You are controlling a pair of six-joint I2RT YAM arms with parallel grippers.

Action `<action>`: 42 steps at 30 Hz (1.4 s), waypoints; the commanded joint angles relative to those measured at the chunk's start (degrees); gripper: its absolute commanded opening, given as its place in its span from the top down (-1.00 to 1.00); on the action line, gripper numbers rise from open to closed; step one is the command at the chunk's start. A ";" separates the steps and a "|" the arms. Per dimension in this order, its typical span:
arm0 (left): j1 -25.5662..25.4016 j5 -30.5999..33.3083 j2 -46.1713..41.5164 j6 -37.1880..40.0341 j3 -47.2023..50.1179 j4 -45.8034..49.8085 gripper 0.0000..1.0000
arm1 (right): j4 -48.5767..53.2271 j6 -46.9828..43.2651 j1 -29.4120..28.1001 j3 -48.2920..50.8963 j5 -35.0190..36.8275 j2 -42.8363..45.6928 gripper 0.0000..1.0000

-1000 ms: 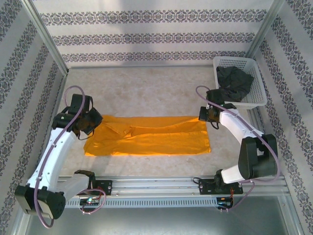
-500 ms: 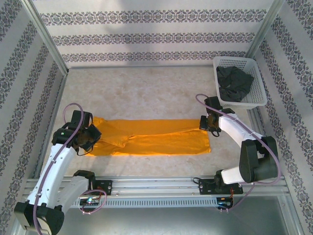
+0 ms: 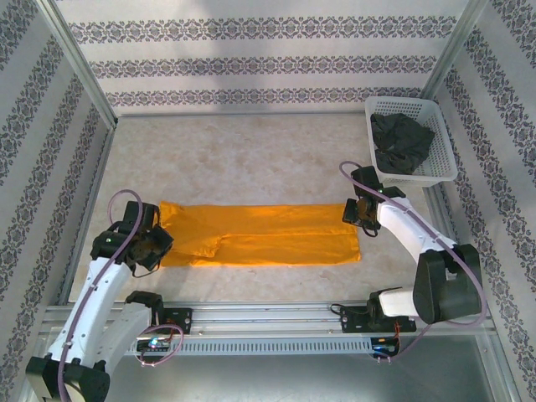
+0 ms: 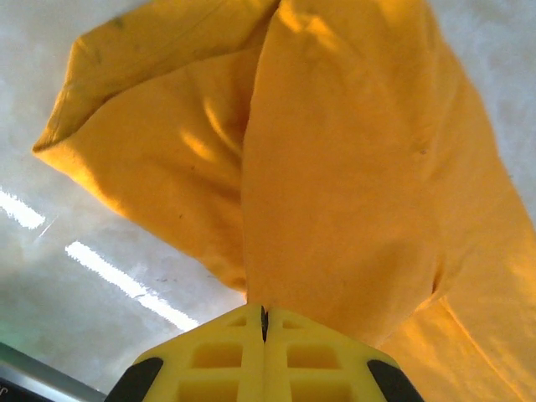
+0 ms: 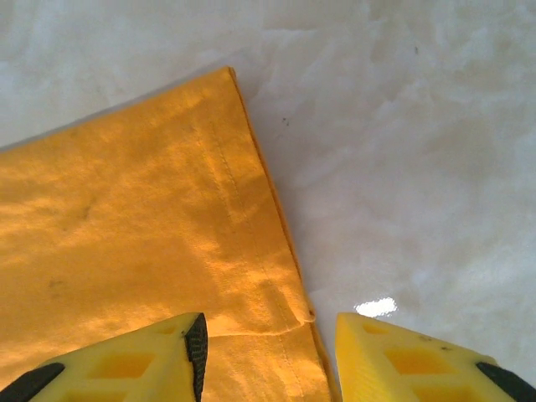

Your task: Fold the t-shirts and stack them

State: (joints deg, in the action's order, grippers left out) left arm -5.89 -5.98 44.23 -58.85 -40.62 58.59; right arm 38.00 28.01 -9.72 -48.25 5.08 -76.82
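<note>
Orange-yellow t-shirt (image 3: 260, 234): soft matte cloth folded into a long flat band, stitched hem at its right end, lying across the near middle of the pale mottled worktop (image 3: 251, 159). Charcoal t-shirt (image 3: 400, 142): crumpled in the white lattice basket (image 3: 442, 159), far right. Left pincer (image 4: 263, 314): clamped on the orange cloth's bunched left end. Right pincer (image 5: 270, 331): jaws apart over the hem corner.

orange t-shirt (image 3: 268, 234) folded lengthwise, grey t-shirt (image 3: 402, 141) crumpled
</note>
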 commanded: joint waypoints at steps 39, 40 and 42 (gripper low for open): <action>-14.70 -7.47 9.52 -2.53 5.17 -14.27 0.91 | -1.69 5.70 -6.45 -8.40 -3.25 -14.55 0.35; -14.71 -7.20 9.52 -1.77 4.57 -13.66 0.75 | -1.61 5.70 -6.43 -8.44 -3.24 -14.61 0.34; -14.70 -5.40 8.92 -0.17 2.32 -11.38 0.14 | -1.38 5.80 -6.39 -8.71 -3.53 -14.76 0.34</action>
State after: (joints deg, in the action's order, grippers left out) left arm -19.92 -11.97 53.78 -62.67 -35.42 47.16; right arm 35.97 32.93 -15.64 -55.42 1.17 -90.61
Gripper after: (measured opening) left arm 0.325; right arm 0.329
